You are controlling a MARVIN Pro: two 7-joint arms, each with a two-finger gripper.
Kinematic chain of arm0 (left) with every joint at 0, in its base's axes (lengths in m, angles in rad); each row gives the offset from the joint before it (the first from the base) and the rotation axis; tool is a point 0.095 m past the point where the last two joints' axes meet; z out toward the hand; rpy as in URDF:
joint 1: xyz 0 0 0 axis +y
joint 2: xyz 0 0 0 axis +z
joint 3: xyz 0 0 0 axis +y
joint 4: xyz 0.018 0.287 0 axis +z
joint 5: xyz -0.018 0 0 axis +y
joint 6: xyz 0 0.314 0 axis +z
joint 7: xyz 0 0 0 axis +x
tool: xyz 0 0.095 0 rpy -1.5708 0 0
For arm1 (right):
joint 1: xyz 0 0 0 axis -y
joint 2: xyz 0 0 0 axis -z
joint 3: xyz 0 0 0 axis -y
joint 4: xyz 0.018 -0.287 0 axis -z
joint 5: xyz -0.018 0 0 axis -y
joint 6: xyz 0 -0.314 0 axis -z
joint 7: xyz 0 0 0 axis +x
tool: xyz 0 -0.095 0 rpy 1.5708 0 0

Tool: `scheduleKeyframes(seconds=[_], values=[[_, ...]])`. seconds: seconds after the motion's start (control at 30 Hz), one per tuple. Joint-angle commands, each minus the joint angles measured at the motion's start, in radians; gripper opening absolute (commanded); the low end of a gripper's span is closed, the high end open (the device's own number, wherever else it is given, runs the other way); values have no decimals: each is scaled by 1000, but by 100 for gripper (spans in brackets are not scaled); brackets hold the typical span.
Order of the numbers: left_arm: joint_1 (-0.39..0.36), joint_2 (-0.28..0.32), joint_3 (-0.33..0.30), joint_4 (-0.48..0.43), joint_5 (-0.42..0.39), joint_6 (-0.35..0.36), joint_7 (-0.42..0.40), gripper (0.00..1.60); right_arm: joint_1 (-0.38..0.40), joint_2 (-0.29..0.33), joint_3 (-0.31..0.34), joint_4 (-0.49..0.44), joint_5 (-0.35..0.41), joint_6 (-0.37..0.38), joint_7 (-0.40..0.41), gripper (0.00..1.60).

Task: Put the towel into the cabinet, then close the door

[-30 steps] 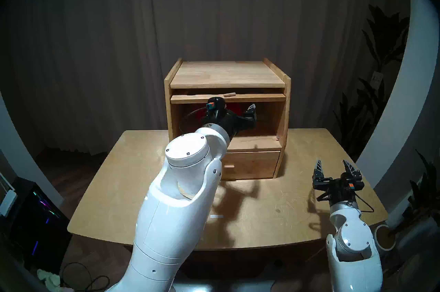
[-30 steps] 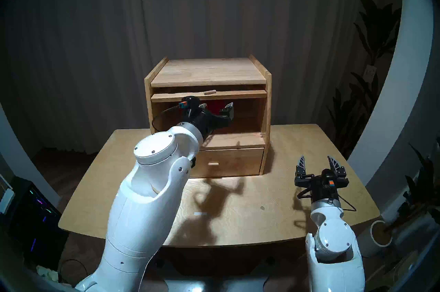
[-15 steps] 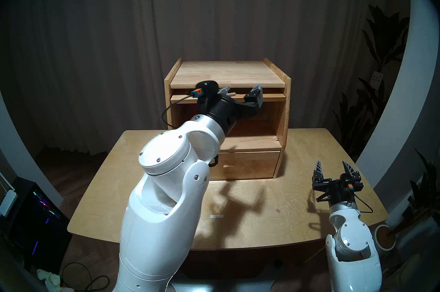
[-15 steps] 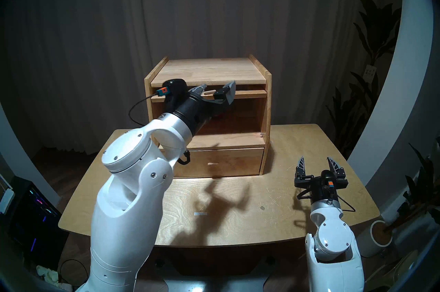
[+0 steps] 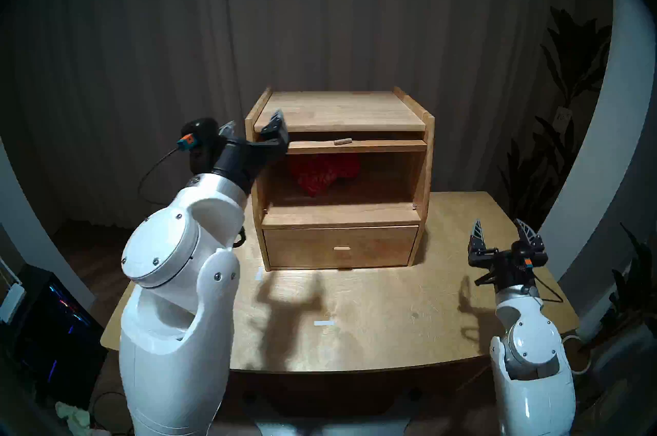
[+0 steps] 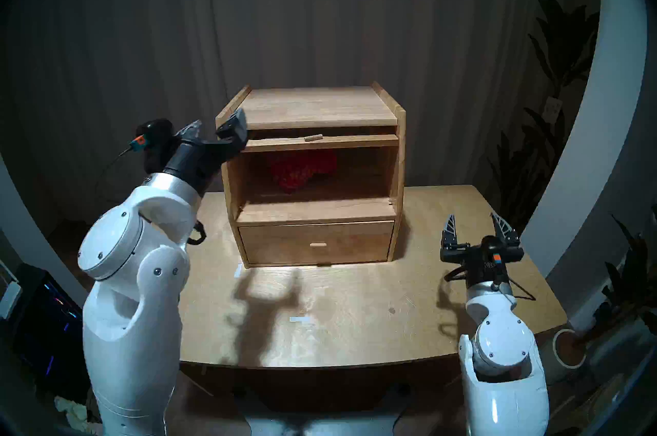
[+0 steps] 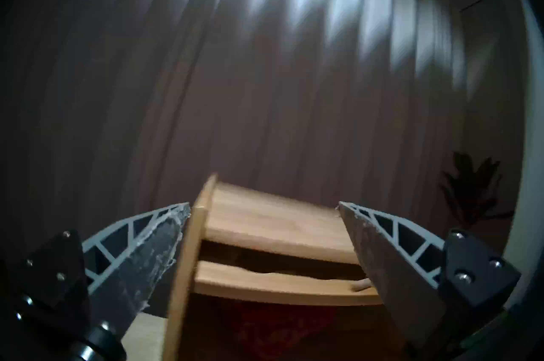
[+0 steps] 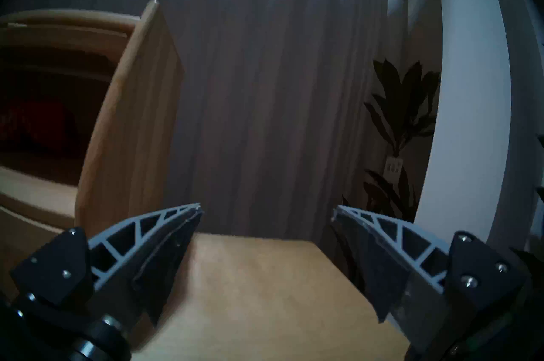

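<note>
Dark curtain behind tabletop (image 5: 373,311). Cabinet (image 5: 339,111) holds towel (image 5: 325,172) in its large compartment, door (image 5: 355,146) raised. Left claw (image 5: 254,126) apart at cabinet's upper-left corner; right claw (image 5: 501,234) apart right of cabinet.

- A light wooden table (image 5: 444,328) holds the cabinet (image 5: 339,111), which sits ahead and to the left of the right gripper (image 5: 499,229).
- A small white strip (image 5: 324,323) lies on the table, nearer the robot than that gripper.
</note>
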Motion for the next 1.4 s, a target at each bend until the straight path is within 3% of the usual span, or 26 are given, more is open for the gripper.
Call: scheduleKeyframes(seconds=[0.0, 0.3, 0.33, 0.53, 0.73, 0.9, 0.93, 0.97, 1.37], values=[[104, 35, -127, -2, 39, -18, 43, 160, 64, 87, -40, -105, -95, -64, 42, 160], [191, 52, -241, 24, 70, -32, 74, 160, 71, 181, -109, -201, -274, -118, 140, 160], [203, 54, -254, 27, 73, -36, 76, 160, 71, 215, -115, -206, -300, -127, 154, 160], [248, 65, -306, 36, 90, -70, 77, 160, 100, 274, -122, -192, -449, -157, 247, 160], [288, 70, -336, 38, 88, -139, 55, 160, 204, 354, -150, -136, -592, -159, 332, 160], [315, 74, -350, 42, 89, -193, 31, 160, 236, 352, -185, -104, -668, -145, 351, 160], [322, 75, -354, 44, 89, -209, 24, 160, 274, 352, -201, -85, -689, -142, 361, 160], [325, 75, -356, 45, 89, -217, 20, 160, 253, 348, -198, -94, -699, -141, 351, 160], [364, 80, -374, 60, 90, -319, -27, 160, 388, 305, -271, -72, -793, -106, 361, 160]])
